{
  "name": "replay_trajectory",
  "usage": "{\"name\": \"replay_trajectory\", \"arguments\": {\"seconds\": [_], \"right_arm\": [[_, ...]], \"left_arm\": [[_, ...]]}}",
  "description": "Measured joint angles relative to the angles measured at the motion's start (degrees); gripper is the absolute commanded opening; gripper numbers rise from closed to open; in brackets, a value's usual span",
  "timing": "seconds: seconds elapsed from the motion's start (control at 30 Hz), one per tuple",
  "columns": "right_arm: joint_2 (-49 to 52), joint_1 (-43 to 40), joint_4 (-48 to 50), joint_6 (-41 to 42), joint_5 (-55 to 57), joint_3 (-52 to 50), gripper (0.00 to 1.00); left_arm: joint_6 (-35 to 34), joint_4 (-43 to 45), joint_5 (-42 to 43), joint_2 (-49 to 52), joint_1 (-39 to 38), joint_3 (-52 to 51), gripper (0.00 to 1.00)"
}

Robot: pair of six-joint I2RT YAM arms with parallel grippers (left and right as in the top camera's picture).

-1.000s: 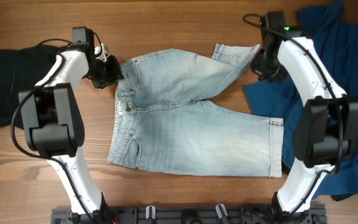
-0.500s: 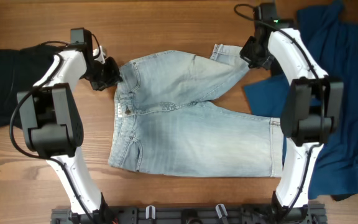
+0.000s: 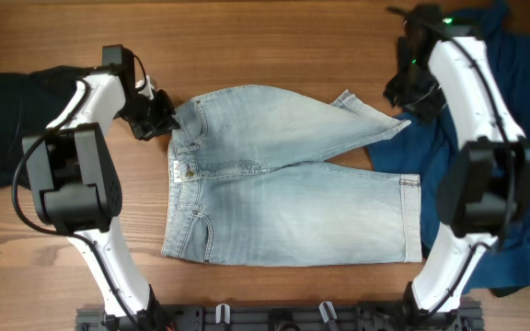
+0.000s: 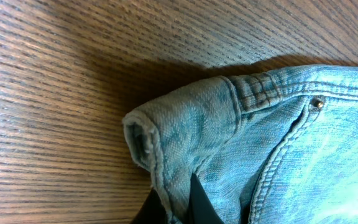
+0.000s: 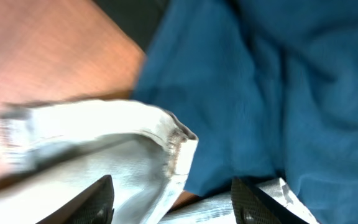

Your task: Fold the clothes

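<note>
Left arm is bent across toward 10 o'clock, with the left gripper (image 3: 161, 115) clamped on the waistband corner of the pale, faded-blue denim knee-length shorts (image 3: 283, 198). On the wrist cam the dark fingertips (image 4: 197, 200) squeeze thick, double-stitched denim, and there's a small metal rivet (image 4: 316, 103) just off to the side.

Right arm stretches up to 1 o'clock. The right gripper (image 3: 412, 94) hangs by the upper leg's hem, over the edge of a soft, rumpled navy-blue garment (image 3: 523, 138). Its fingers (image 5: 98, 199) stand apart with the frayed hem between them, but that view is too blurry to tell if they touch it.

The shorts lie flat mid-table on the brown wood-grain tabletop (image 3: 274, 37), waistband at 9 o'clock, legs toward 3. The arm hides part of the navy cloth. A black garment (image 3: 7, 119) at 9 o'clock is cut off by the frame edge.
</note>
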Motion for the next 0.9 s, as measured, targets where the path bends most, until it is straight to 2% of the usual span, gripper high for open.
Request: {"name": "replay_trajectory", "arguments": {"seconds": [0.1,0.13,0.2,0.3,0.43,0.47,0.5,0.53,0.7,0.87,0.9], "right_arm": [[-4.94,-0.85,9.66,-7.28,-3.37,1.77,0.32],[-5.49,-0.87,13.53,-11.52,-7.02,2.38,0.32],[-4.39,-0.22,15.96,-19.41,-15.02,2.71,0.55],[5.07,0.98,18.16,-25.83,-20.5,2.86,0.61],[15.78,3.1,21.0,-28.17,-21.16,2.73,0.6],[16.44,3.48,21.42,-28.2,-20.87,2.84,0.48],[16.52,3.82,22.25,-28.17,-20.76,2.89,0.15],[16.55,3.93,22.43,-28.26,-20.79,2.86,0.04],[16.81,4.24,22.62,-27.41,-20.15,2.86,0.04],[16.81,2.78,28.89,-19.19,-15.76,6.4,0.06],[16.63,1.53,30.62,-17.7,-15.23,7.65,0.37]], "left_arm": [[0.0,-0.02,0.02,0.02,0.0,0.0,0.04],[0.0,-0.02,0.0,0.0,0.0,0.0,0.04],[0.0,-0.02,0.0,0.0,0.02,0.0,0.04],[0.0,-0.02,0.0,0.0,0.02,0.0,0.04],[0.0,-0.02,0.04,0.0,0.02,0.0,0.04],[0.0,-0.02,0.04,0.0,0.02,0.0,0.04],[0.0,-0.02,0.04,0.0,0.04,0.0,0.04],[0.0,-0.02,0.07,0.0,0.07,0.0,0.04],[0.0,0.0,0.07,0.0,0.07,0.0,0.04],[0.0,-0.02,0.07,0.0,0.04,0.0,0.04],[0.0,-0.02,0.07,0.0,0.07,0.0,0.04]]}}
